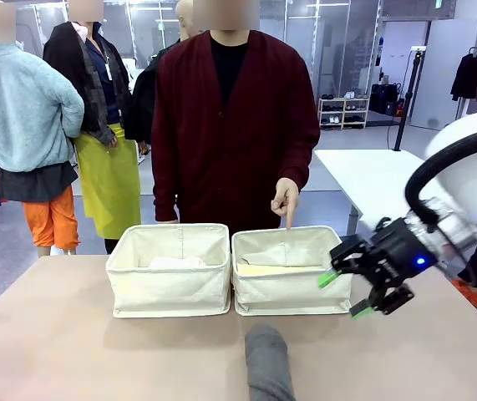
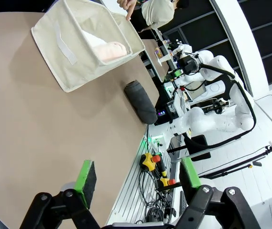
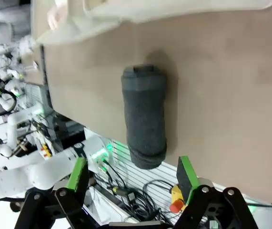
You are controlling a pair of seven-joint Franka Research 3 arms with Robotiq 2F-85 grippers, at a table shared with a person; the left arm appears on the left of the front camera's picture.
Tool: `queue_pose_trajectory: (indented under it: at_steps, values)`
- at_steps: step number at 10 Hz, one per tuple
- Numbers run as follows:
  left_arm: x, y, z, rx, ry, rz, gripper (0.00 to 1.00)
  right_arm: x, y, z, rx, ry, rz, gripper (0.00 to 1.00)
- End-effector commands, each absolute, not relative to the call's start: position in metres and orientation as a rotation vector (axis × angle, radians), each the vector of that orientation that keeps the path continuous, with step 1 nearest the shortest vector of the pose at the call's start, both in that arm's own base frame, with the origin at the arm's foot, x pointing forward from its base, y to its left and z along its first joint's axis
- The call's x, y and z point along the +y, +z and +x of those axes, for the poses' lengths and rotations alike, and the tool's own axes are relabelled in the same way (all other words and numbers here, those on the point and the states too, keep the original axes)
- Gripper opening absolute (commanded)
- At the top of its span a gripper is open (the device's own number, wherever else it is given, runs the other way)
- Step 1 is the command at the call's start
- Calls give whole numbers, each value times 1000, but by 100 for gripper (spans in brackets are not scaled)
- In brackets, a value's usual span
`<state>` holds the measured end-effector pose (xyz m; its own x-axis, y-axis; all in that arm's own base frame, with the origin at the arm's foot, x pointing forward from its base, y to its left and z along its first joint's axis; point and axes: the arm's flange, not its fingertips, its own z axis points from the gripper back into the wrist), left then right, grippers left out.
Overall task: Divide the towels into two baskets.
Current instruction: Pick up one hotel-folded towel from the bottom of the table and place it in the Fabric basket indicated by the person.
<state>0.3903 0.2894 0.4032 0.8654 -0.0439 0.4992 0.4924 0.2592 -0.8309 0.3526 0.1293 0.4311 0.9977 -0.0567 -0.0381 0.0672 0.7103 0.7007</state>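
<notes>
Dark grey towel roll point(image 1: 269, 362) lies on the tan table point(image 1: 71, 351) at the near edge, in front of the gap between the two cream canvas baskets, a bit toward the right-hand one. Long axis runs near-to-far, one round end facing the baskets. It's apart from both bins.

Right gripper point(image 1: 357, 288) hangs over the front right corner of the right basket point(image 1: 292, 294), above and to the right of the grey roll, well nearer to it than the left arm. Fingers spread wide, green pads apart, nothing between them. In the right wrist view the roll point(image 3: 144, 116) sits ahead of the open right gripper point(image 3: 132, 177), its length pointing roughly along the fingers, so the jaws would close across its width; my guess is that's the coming grab, with a drop down and toward the table's near edge needed first.

Left gripper point(image 2: 138, 179) is also wide open and empty, hovering above the table well to the side; the grey roll point(image 2: 140, 102) and the left basket point(image 2: 69, 52) show far off in its view.

Left basket point(image 1: 169, 271) holds a pale towel point(image 1: 175, 263). Right basket holds a pale yellow one point(image 1: 276, 269) with a lighter one over it. A person's hand point(image 1: 285, 199) points a finger down at the right basket's far rim, probable target for the grey roll.
</notes>
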Motion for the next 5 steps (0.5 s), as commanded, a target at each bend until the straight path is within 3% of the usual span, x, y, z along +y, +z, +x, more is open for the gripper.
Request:
queue_pose_trajectory:
  at_steps: [1, 5]
  values:
    - [289, 406, 385, -422, -391, -1270, 89, 165, 415, 349, 71, -21, 653, 93]
    - [289, 406, 385, -422, -391, -1270, 89, 220, 379, 347, 106, -12, 536, 93]
